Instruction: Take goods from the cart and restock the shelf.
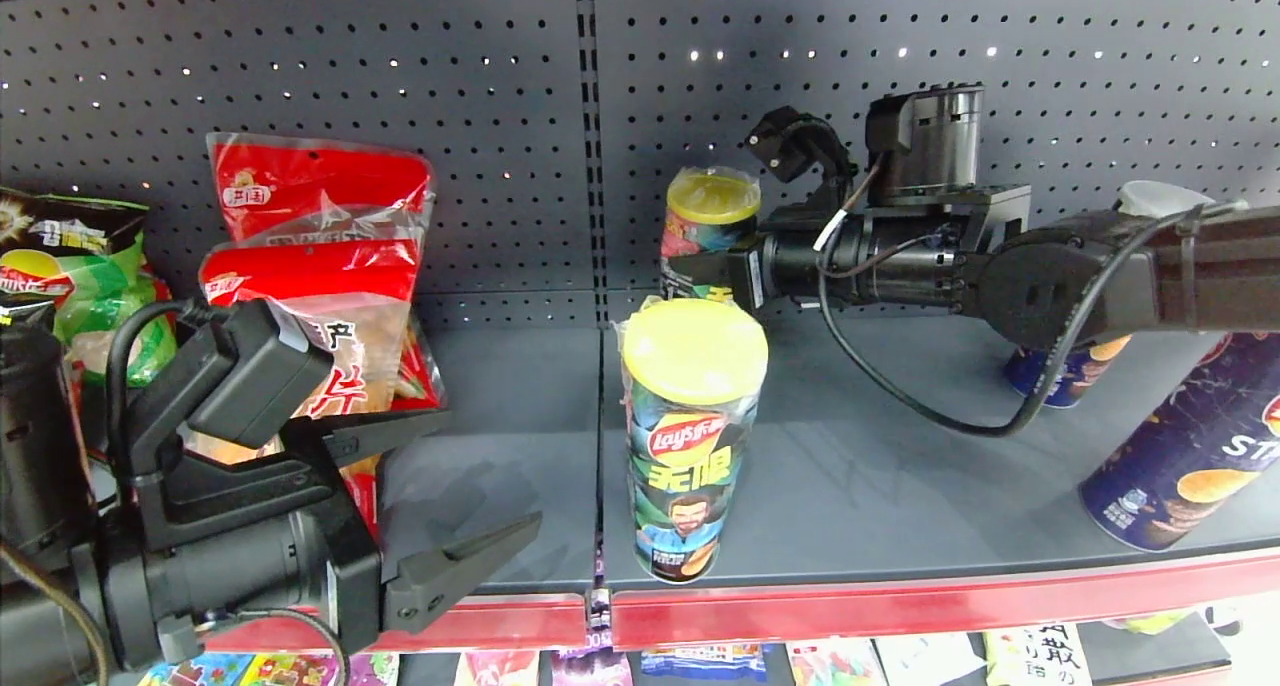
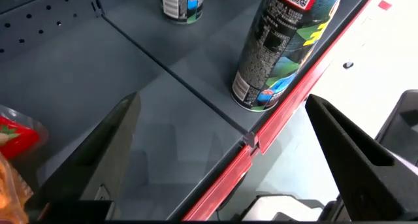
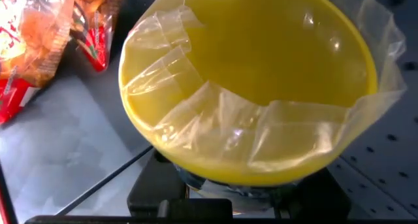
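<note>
Leftmost, a green snack bag (image 1: 85,286) stood at the shelf's end, with red snack bags (image 1: 320,246) upright just beside it against the pegboard back (image 1: 450,86). The left gripper (image 1: 490,471) hung at the shelf's front edge before the red bags, jaws spread wide and holding nothing; its lower finger (image 1: 470,561) sat over the red front lip (image 1: 900,596), its upper finger (image 1: 390,431) over the deck. Bare grey deck (image 1: 500,416) lay between that gripper and the centre seam.

Just past the seam, the front can (image 1: 690,436) with its yellow lid stood upright near the lip, apart from both grippers. Directly behind it, the rear can (image 1: 712,201) stood close to the pegboard, gripped at mid-height by the right gripper (image 1: 715,271), jaws closed on its sides; its base was hidden by the front can. The right arm crossed in level from the right, its cable (image 1: 900,396) looping low above the deck.

Under the arm stood a blue can (image 1: 1065,376); a second blue can (image 1: 1190,446) leaned at the far right. Open deck (image 1: 880,466) remained between the front can and these.
</note>
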`<state>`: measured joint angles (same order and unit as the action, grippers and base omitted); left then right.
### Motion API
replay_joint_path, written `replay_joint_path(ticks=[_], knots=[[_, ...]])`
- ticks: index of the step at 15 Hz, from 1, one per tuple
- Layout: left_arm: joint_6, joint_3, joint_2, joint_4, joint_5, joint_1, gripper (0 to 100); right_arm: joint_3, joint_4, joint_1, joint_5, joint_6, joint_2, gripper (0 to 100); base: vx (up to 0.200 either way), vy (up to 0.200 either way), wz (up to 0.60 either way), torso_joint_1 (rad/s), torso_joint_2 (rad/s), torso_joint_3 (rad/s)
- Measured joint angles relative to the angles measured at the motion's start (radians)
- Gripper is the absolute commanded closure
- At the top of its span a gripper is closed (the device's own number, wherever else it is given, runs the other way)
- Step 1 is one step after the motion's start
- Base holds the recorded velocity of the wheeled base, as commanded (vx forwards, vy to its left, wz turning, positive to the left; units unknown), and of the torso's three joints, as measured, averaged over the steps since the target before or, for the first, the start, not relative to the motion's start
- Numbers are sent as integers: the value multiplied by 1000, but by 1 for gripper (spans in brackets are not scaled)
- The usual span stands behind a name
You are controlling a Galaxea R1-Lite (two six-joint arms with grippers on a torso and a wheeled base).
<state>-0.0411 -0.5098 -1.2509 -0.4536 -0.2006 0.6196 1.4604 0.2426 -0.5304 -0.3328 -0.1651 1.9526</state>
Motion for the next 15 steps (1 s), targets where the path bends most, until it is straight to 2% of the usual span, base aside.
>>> replay_joint_path(ticks=[5,6,12,15], knots=[[0,0,-1,0,0,0,0,12,2,-11,0,1,15,100,0,0,0,0,0,0],[0,-1,-2,0,0,0,0,12,2,-14,1,1,16,0,0,0,0,0,0,0],[0,-1,-7,0,0,0,0,-3,-2,-26,9,30,2,0,0,0,0,0,0,0],[0,0,-9,0,0,1,0,-58,-5,-26,14,35,-41,0,0,0,0,0,0,0]])
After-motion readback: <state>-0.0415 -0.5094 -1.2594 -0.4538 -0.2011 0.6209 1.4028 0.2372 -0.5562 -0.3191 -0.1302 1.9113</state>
